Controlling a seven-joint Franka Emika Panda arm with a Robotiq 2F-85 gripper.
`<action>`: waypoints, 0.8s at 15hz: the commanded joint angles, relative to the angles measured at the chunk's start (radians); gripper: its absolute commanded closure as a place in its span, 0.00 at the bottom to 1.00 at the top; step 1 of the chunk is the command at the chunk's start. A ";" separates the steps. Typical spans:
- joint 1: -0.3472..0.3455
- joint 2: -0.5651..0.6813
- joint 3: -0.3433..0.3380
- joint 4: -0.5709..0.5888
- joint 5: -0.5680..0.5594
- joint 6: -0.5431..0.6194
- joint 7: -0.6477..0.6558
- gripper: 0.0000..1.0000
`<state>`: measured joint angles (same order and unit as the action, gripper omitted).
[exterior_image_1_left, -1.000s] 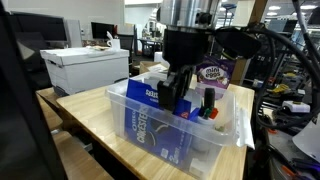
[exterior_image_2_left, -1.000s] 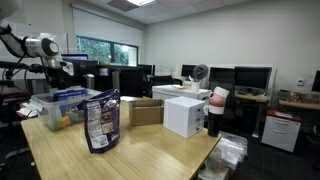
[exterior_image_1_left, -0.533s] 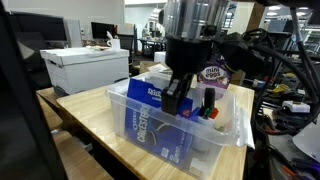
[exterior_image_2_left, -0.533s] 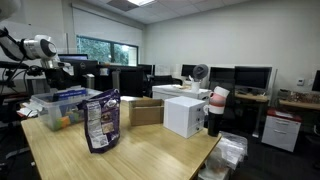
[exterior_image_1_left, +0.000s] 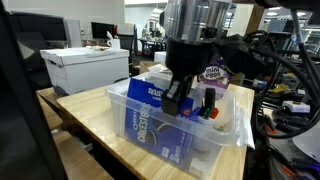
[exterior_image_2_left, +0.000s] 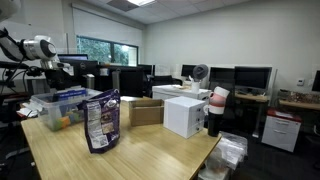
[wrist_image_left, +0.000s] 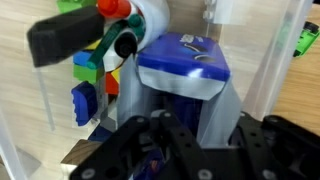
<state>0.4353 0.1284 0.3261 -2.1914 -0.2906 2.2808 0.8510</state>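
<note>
blue box (wrist_image_left: 182, 62), glossy top, grey sides, upright

We see an office lab with pale walls (exterior_image_2_left: 230, 35) and a window (exterior_image_2_left: 100, 50) under a half-drawn white blind (exterior_image_2_left: 105, 22), with green trees outside. A ceiling light (exterior_image_2_left: 140, 3) shines overhead. The wooden worktop (exterior_image_2_left: 150, 150) is light-grained. Along the far wall stand desks (exterior_image_2_left: 300, 100) with dark monitors (exterior_image_2_left: 252, 77) and a small fan (exterior_image_2_left: 200, 72). A white cabinet (exterior_image_2_left: 281, 130) stands below one desk.

The gripper (exterior_image_1_left: 177, 99) is black and blocky beneath a silvery cylindrical wrist (exterior_image_1_left: 192, 18), top centre — black cables (exterior_image_1_left: 268, 62) loop rightward; the arm (exterior_image_2_left: 40, 46) is white.
</note>
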 joint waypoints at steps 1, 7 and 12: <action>-0.001 -0.001 0.002 -0.027 0.018 0.019 0.022 0.85; -0.001 0.000 0.002 -0.026 0.025 0.018 0.022 0.96; -0.003 -0.003 -0.001 -0.010 0.016 0.005 0.018 0.96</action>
<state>0.4355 0.1313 0.3287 -2.1914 -0.2798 2.2882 0.8520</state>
